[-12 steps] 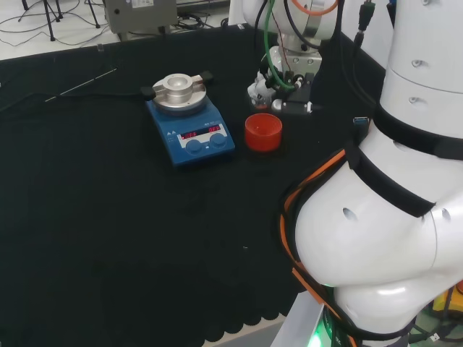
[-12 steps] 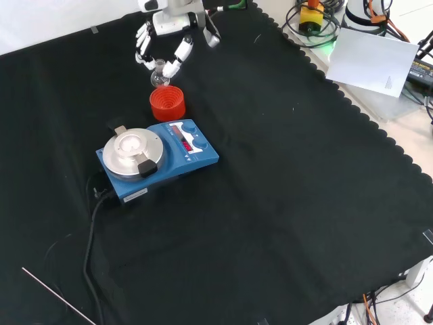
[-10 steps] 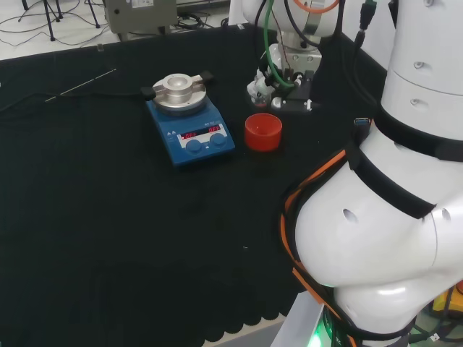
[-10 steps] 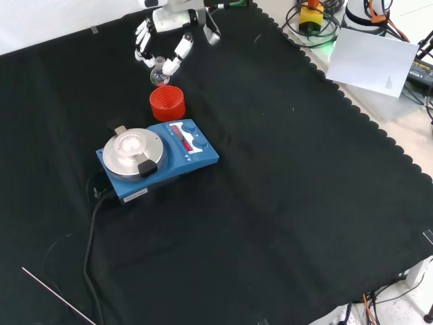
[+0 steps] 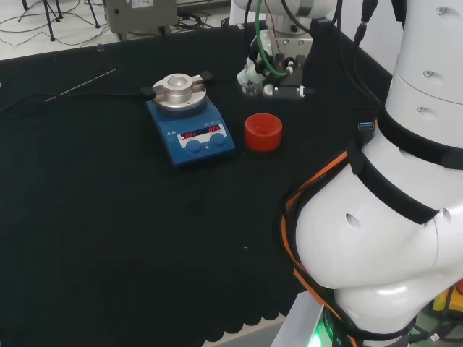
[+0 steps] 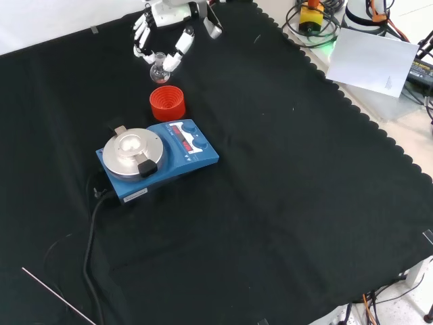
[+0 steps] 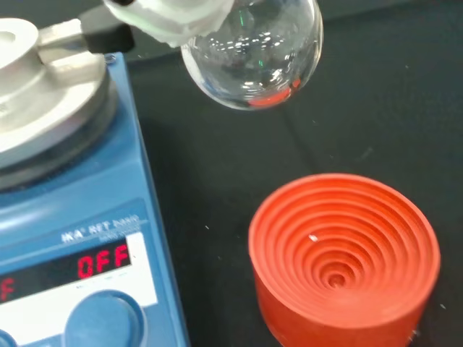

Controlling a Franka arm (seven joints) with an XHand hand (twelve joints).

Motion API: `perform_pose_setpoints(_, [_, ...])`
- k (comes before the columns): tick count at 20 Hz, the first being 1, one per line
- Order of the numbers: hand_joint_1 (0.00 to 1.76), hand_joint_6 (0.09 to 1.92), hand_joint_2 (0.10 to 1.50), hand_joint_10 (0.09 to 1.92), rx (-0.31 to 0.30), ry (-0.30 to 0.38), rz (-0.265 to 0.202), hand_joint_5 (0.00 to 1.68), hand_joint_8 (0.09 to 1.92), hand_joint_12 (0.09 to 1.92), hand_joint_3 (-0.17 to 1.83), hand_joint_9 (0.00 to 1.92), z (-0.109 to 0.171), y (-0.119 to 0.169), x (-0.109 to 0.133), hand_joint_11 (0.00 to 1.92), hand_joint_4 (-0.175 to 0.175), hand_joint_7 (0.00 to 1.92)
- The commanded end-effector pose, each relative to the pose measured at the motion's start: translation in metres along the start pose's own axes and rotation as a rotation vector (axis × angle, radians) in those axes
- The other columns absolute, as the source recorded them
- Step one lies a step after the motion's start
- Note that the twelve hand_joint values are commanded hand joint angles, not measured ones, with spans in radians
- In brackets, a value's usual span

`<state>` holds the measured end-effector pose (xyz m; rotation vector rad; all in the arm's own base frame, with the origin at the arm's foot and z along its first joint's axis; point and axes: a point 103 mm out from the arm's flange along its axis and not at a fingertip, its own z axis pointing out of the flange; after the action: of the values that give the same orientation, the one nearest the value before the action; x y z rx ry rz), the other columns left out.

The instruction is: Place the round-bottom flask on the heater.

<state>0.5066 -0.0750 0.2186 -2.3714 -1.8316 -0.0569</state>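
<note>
A small clear round-bottom flask (image 6: 158, 70) (image 7: 255, 54) hangs in the air, pinched at its neck by the black and white hand (image 6: 162, 34) (image 5: 251, 74). It is lifted clear of the red ribbed stand (image 6: 166, 103) (image 5: 262, 131) (image 7: 343, 264), which sits bare on the cloth. The blue heater (image 6: 155, 160) (image 5: 189, 129) (image 7: 72, 238), with its round metal top plate (image 6: 132, 151), stands beside the stand, to the left in the head view. In the wrist view the flask's bulb floats between the heater's plate and the red stand.
The heater's black cable (image 6: 91, 230) trails toward the near edge in the front view. A thin rod (image 6: 57, 296) lies on the cloth near that corner. The arm's big white links (image 5: 391, 217) stand at the right of the head view.
The hand has risen with the flask, lifting it higher above the red stand and shifting it a little toward the heater in the head view.
</note>
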Motion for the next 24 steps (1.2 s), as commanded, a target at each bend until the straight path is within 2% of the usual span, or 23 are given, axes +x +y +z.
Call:
perform_pose_setpoints(1, [1.02,1.01,1.07,0.49,-0.002,-0.009,-0.034,1.00,0.60,1.20,0.08,0.82,-0.013,0.015,0.028,0.53,0.175,0.66])
perform_pose_setpoints(11, [1.02,1.01,1.06,0.49,0.010,-0.020,-0.098,1.00,0.60,1.20,0.09,0.82,-0.021,0.054,0.077,0.52,0.175,0.67])
perform_pose_setpoints(19, [1.02,1.00,1.05,0.49,0.037,-0.043,-0.149,1.00,0.59,1.20,0.11,0.82,-0.014,0.076,0.119,0.52,0.175,0.66])
perform_pose_setpoints(24, [1.03,1.05,0.90,0.49,0.057,-0.050,-0.178,1.01,0.59,1.21,0.43,0.82,-0.005,0.088,0.142,0.52,0.175,0.67])
